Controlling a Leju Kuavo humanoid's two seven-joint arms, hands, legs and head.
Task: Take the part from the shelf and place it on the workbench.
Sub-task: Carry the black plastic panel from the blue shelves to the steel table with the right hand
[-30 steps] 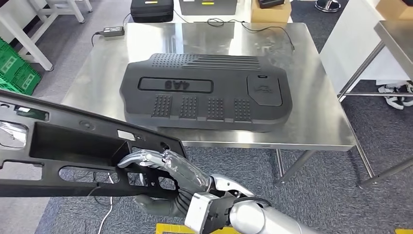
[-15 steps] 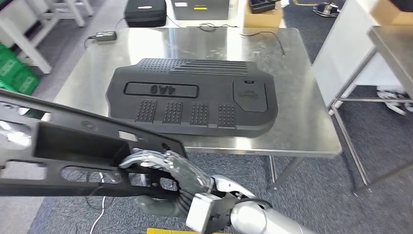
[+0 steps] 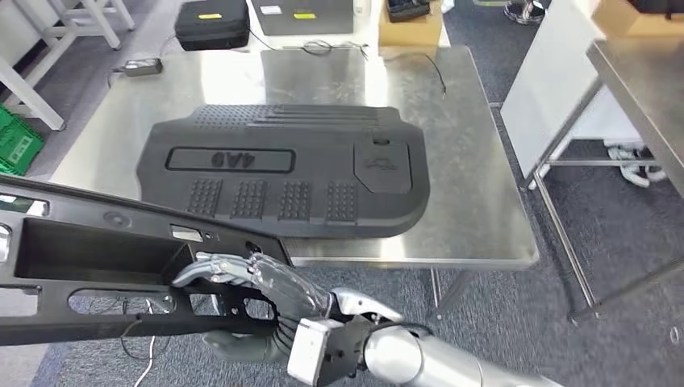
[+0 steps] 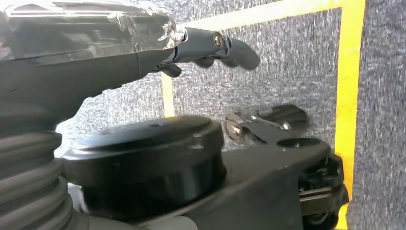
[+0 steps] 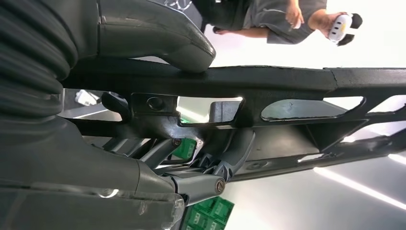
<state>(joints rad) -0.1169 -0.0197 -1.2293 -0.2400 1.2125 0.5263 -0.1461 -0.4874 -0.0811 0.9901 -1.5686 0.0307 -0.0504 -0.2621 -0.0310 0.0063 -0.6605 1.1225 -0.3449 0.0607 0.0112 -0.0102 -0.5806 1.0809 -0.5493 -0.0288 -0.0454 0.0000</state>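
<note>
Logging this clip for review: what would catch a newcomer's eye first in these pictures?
First, the long black plastic frame part with cut-out openings, held low at the left by the right hand, whose fingers wrap its end. Beyond it, a large black ribbed engine cover marked 4A9 lies flat on the shiny steel workbench. The carried part has not yet reached the bench.

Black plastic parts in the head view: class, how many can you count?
2: an engine cover lying flat on the steel workbench, and a long frame part held by the right hand short of the bench.
</note>
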